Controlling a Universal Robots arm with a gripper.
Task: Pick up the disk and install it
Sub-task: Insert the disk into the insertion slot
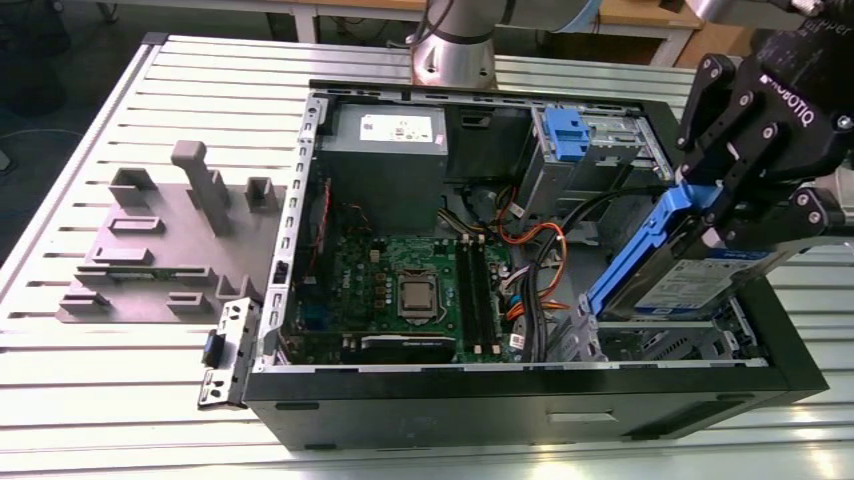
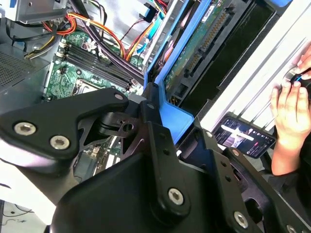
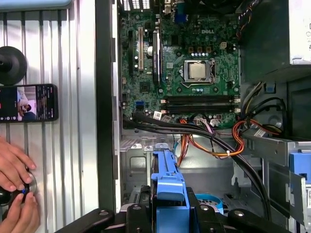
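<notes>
The disk (image 1: 697, 282) is a silver drive with a white-and-blue label and blue rails. It hangs tilted over the metal drive bay (image 1: 667, 342) at the front corner of the open computer case (image 1: 534, 377), on the exterior view's right. My gripper (image 1: 731, 215) is shut on its upper end. In the second wrist view the disk's green circuit board (image 2: 199, 43) faces the camera, with the black fingers (image 2: 155, 141) clamped on the blue rail (image 2: 171, 112). The first wrist view looks down along the blue rail (image 3: 167, 177) into the case.
Inside the case lie the motherboard (image 1: 407, 285), a grey power-supply box (image 1: 384, 150), orange and black cables (image 1: 547, 240) and a blue bracket (image 1: 567, 135) at the back. A grey fixture (image 1: 160, 240) sits on the slatted table. A phone (image 3: 29, 102) and a person's hands (image 3: 14, 170) are beside the case.
</notes>
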